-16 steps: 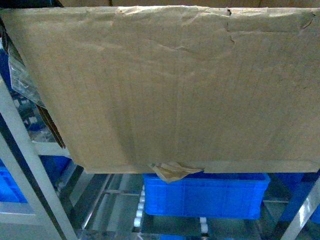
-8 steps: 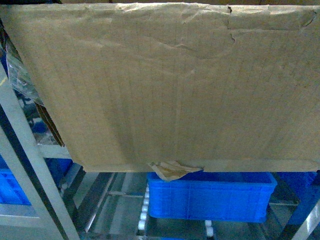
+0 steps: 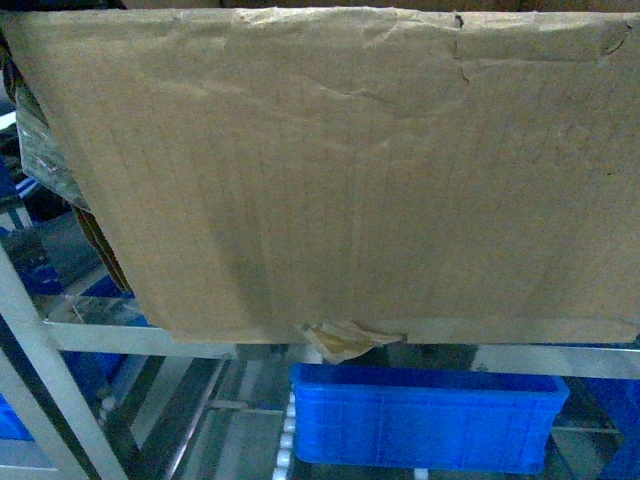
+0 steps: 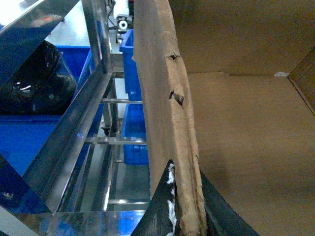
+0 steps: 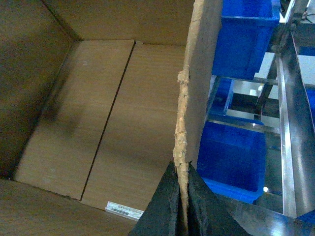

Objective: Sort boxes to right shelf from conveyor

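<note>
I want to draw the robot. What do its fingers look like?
Only the tips show. The left gripper has dark, nearly black fingers that taper like wedges, with a rough whitish patch on one. The right gripper's fingers are the same dark wedges. No cables or markings are visible.

The large brown cardboard carton (image 3: 340,180) fills almost the whole head view and blocks the way forward. Under its bottom edge, a steel crossbar of the shiny roller shelf (image 3: 130,338) runs across, and below it a blue plastic crate (image 3: 425,420) occupies the tier. Open room remains only left of this crate, between the shelf rails.
</note>
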### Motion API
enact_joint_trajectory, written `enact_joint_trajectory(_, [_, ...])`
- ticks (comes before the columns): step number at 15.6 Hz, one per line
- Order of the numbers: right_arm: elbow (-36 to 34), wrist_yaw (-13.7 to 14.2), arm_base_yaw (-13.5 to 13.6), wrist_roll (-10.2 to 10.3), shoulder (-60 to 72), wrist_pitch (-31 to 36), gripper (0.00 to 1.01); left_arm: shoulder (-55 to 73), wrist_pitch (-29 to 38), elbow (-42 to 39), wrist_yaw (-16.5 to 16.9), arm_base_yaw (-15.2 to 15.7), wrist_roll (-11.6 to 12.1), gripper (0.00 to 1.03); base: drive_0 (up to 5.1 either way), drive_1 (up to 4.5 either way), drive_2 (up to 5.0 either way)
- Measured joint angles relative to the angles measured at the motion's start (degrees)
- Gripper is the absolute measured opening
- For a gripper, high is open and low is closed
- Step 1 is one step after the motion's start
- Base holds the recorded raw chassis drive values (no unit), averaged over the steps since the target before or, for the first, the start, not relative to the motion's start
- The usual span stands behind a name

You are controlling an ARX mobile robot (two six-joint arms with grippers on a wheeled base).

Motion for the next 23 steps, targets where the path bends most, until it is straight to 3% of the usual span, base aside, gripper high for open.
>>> enact_joint_trajectory(3, [0.37,-0.68,-0.48,0.83,0.66,-1.33,0.02,1.11,-1.25,1.11,1.44,1.03,-0.46,0.04,0.0,0.0,0.0])
enact_joint_trajectory(6, [0.94,-1.33,-1.33,4.02,5.49,-3.58,0.02,8.5,-2.03,5.35,7.02,4.5,-3.76,0.04,0.0,0.0,0.0])
enact_joint_trajectory(8, [1.77,-2.19,-2.29,5.38,9.53,-1.22,0.02,13.51,-2.16,8.94,9.01,6.34,-6.6,0.04,0.0,0.0,0.0])
enact_joint_trajectory(11, [6.47,-1.73,-2.99,5.55,17.44,2.97,0.02,19.85,-2.03,15.56,10.45,7.41,-9.51,0.04,0.0,0.0,0.0])
enact_joint_trajectory(15, [10.95,-1.46,-3.04,4.22,24.65,5.88,0.02,26.56,0.57,19.82,9.01,7.85,-9.86,0.04,0.0,0.0,0.0])
enact_joint_trajectory(16, [11.23,-1.29,-3.17,3.65,25.09,5.84,0.17,26.84,1.57,20.11,8.92,8.35,-11.02,0.25,0.0,0.0,0.0])
enact_joint_trajectory(18, [11.47,-1.05,-3.74,3.13,25.09,5.99,0.89,26.69,1.97,20.76,6.47,10.01,-12.35,0.95,0.0,0.0,0.0])
enact_joint_trajectory(19, [11.45,-1.05,-3.74,3.15,25.09,6.1,0.98,26.69,2.93,20.76,6.49,9.99,-12.28,1.0,0.0,0.0,0.0])
enact_joint_trajectory(23, [9.01,-1.07,-3.69,3.17,24.9,14.29,0.98,25.11,7.87,20.02,5.73,9.77,-11.5,0.98,0.0,0.0,0.0])
